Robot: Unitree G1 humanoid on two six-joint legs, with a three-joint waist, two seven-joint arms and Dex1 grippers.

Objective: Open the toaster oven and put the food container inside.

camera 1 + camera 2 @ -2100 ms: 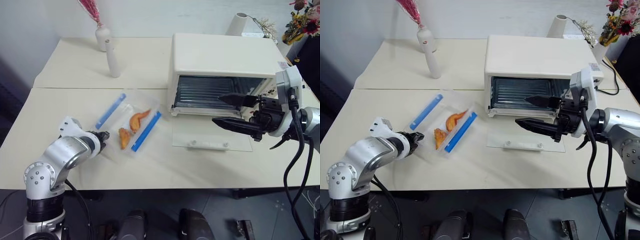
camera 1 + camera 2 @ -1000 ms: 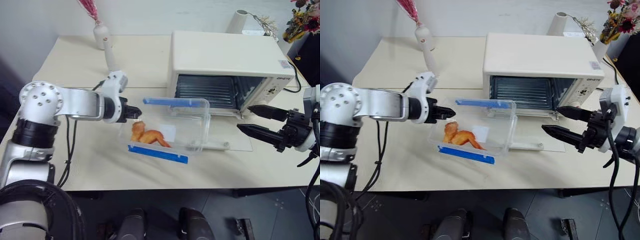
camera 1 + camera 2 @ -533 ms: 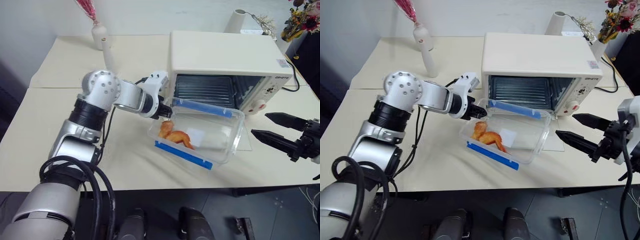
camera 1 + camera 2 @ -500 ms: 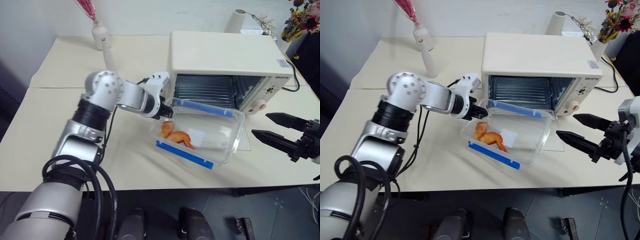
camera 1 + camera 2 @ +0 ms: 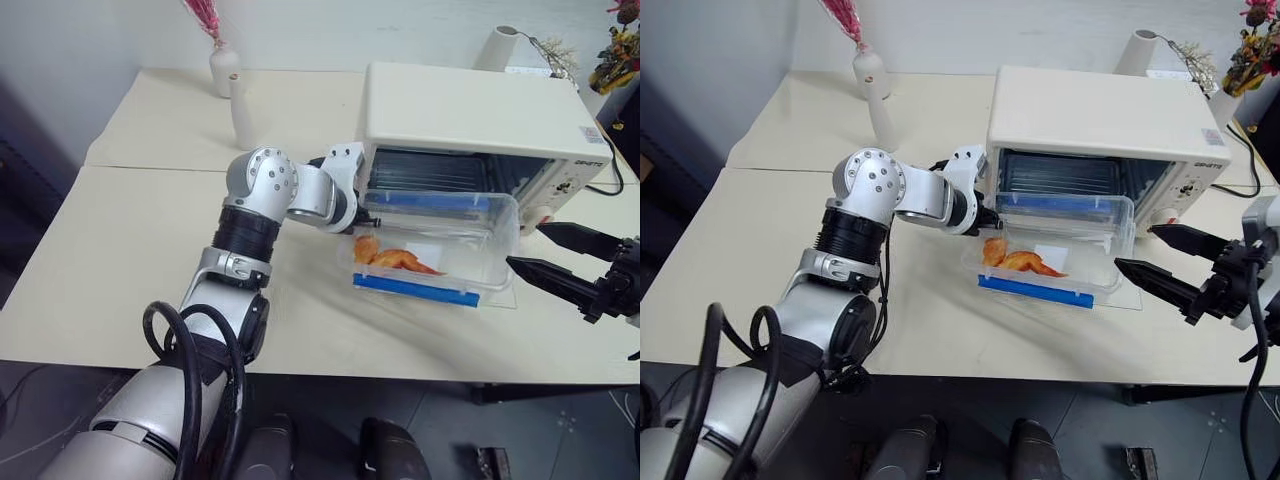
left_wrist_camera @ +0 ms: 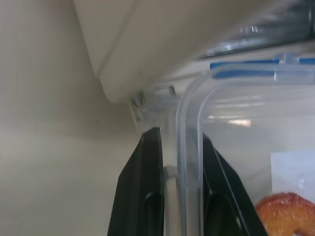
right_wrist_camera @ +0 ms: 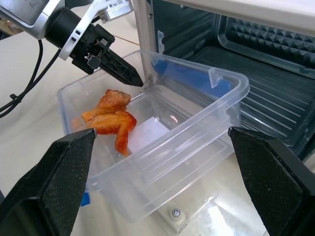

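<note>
- left tool (image 5: 987, 217): fingers pinched on the left rim of the food container (image 5: 1060, 248), one finger inside the wall, one outside (clear in the left wrist view).
- vs 0.5 s ago: container carried further right and closer in, now right in front of the toaster oven (image 5: 1102, 135) mouth, over the dropped glass door (image 5: 508, 298). 1 s ago it was out over open table (image 5: 760, 230), well left of the oven.
- 2.1 s ago it lay flat on the table with the left tool just reaching it.
- container sits about level, blue clip strip (image 5: 1034, 291) on the near edge, second strip on the far edge next to the oven opening. Fried pieces (image 5: 1015, 259) bunched at the left end.
- not inside yet; cavity and rack visible behind it.
- right tool (image 5: 1162, 256): wide open, empty, off to the right of the container, not touching. It has backed away from the oven front since 2.1 s ago; no real change in the last half second.
</note>
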